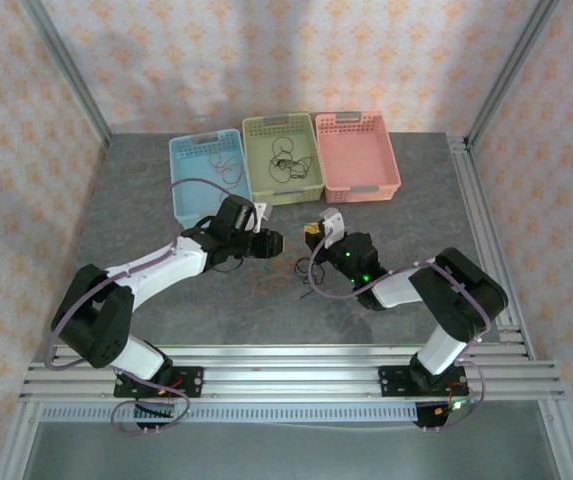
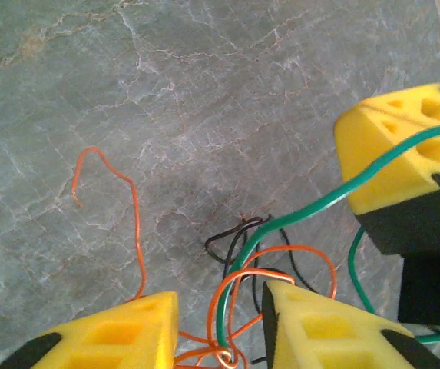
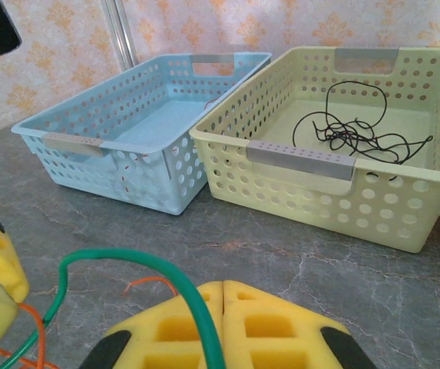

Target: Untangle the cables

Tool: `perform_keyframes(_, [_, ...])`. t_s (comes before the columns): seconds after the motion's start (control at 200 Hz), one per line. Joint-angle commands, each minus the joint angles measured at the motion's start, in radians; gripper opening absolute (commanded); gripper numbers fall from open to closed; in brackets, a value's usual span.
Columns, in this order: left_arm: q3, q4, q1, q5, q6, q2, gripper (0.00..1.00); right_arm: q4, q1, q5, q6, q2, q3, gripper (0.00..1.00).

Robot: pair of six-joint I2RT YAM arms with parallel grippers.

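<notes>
While the right gripper (image 3: pixel 223 296) is pressing its yellow fingers flat together on the green cable (image 3: pixel 112 254), the left gripper (image 2: pixel 220 296) is holding its own fingers (image 2: pixel 104 338) a narrow way apart, with wires running through the gap and nothing visibly pinched. The two tools are facing each other closely over the middle of the grey table (image 1: pixel 236 310). The cables (image 2: pixel 239 265) are lying tangled between them. Orange loops (image 2: pixel 296 247) and a black strand (image 2: pixel 231 231) are bunching together, and the green one is arching across to the right gripper. One loose orange end (image 2: pixel 137 231) is curling away over the stone-patterned surface. Farther back, three baskets are sitting side by side. The blue basket (image 3: pixel 112 165) is holding thin wire loops (image 1: pixel 228 165), the green basket (image 3: pixel 296 196) is holding a black bundle (image 3: pixel 358 134), and the pink basket (image 1: pixel 364 190) is standing at the right.
</notes>
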Motion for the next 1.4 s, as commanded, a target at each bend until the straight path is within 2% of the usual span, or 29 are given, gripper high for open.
perform_keyframes(0.0, [0.033,-0.019,-0.012,-0.01,0.016,0.012,0.21,0.055,0.007,0.006,-0.012,-0.008,-0.005,0.0])
perform_keyframes(0.125, [0.032,-0.021,-0.013,-0.016,0.016,0.009,0.05,0.056,0.007,0.007,-0.012,-0.008,-0.003,0.0])
perform_keyframes(0.22, [0.031,-0.021,-0.012,-0.022,0.013,0.008,0.0,0.056,0.007,0.01,-0.013,-0.008,-0.005,0.0])
perform_keyframes(0.52, [0.029,-0.028,-0.013,-0.041,0.008,0.002,0.0,0.059,0.007,0.039,-0.02,-0.013,-0.011,0.0])
perform_keyframes(1.101, [0.028,-0.029,-0.012,-0.057,0.004,-0.005,0.0,0.018,0.007,0.198,-0.051,-0.036,-0.016,0.0])
perform_keyframes(1.391, [0.0,-0.003,-0.012,-0.077,0.003,-0.043,0.0,0.016,0.006,0.215,-0.052,-0.036,-0.016,0.0])
